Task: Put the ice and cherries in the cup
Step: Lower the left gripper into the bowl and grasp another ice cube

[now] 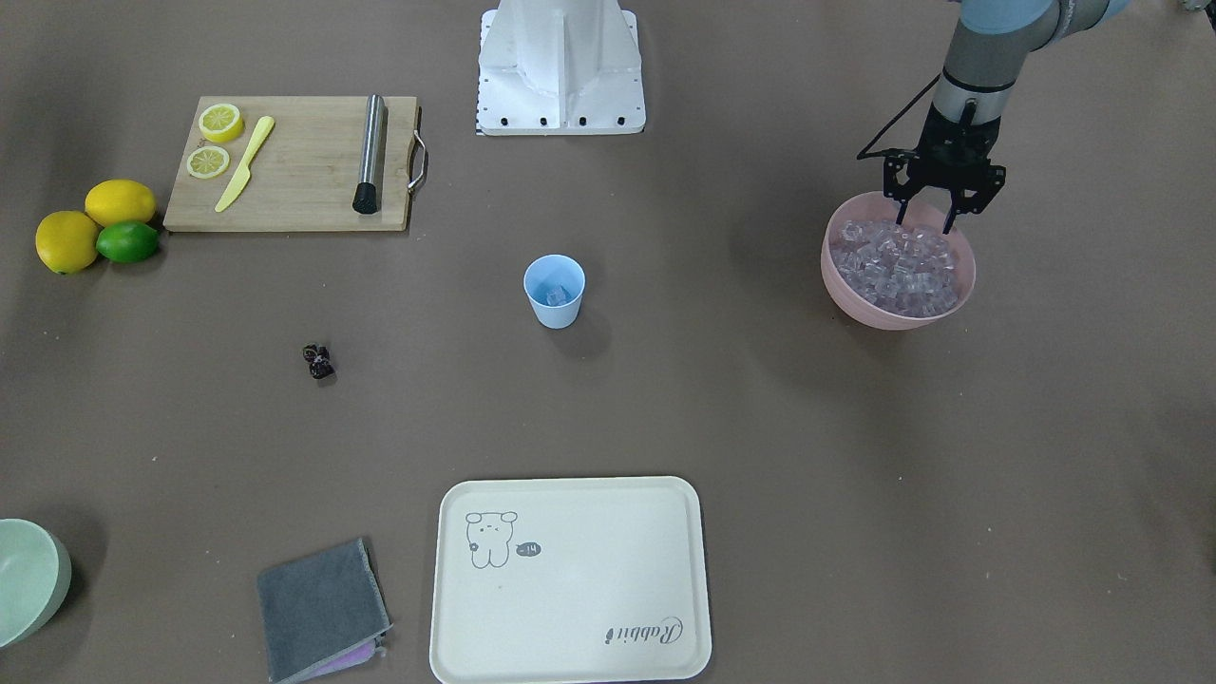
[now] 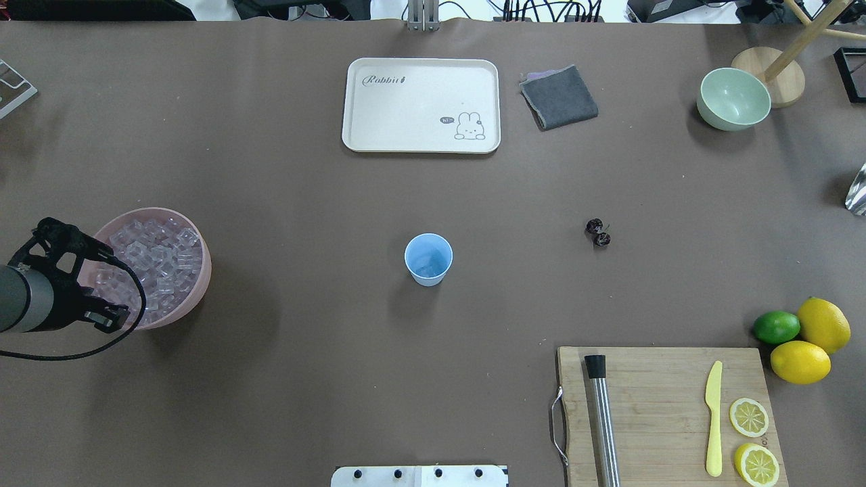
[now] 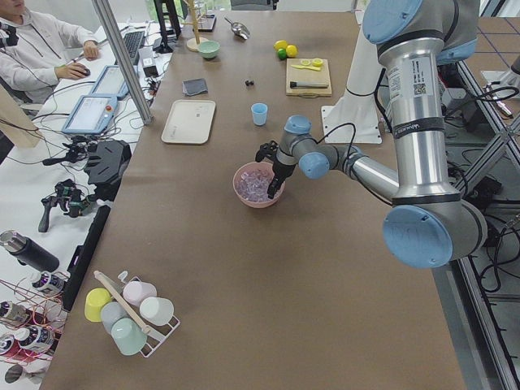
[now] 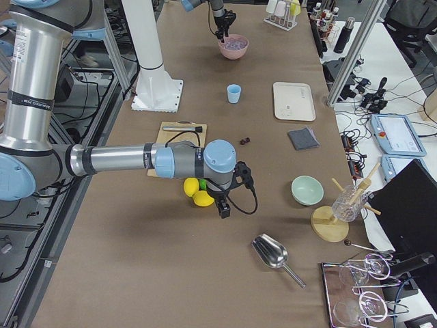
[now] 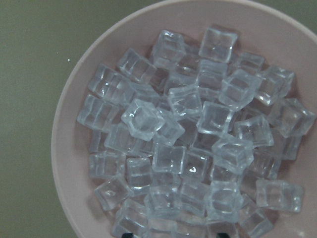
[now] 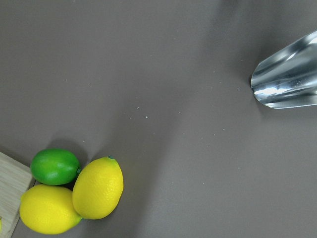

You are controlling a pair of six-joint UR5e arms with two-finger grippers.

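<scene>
Left gripper [image 1: 923, 224], fingers apart, hangs over the ice [image 1: 898, 271] in the bowl [image 1: 848, 296], overhead 9 o'clock of the cup [image 2: 428, 259], which seems to hold a cube; cherries [image 2: 597, 233] untouched at 3 o'clock, right gripper [image 4: 223, 207] fingers can't tell

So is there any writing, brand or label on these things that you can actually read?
"Rabbit": cursive script in one corner of the cream tray.
"hi~": this seems to be the text in the little speech bubble beside the rabbit drawing on that tray, but it is small, so not certain.
Sticker with a square code on the left arm: too small to read.
No other text can be read.
</scene>
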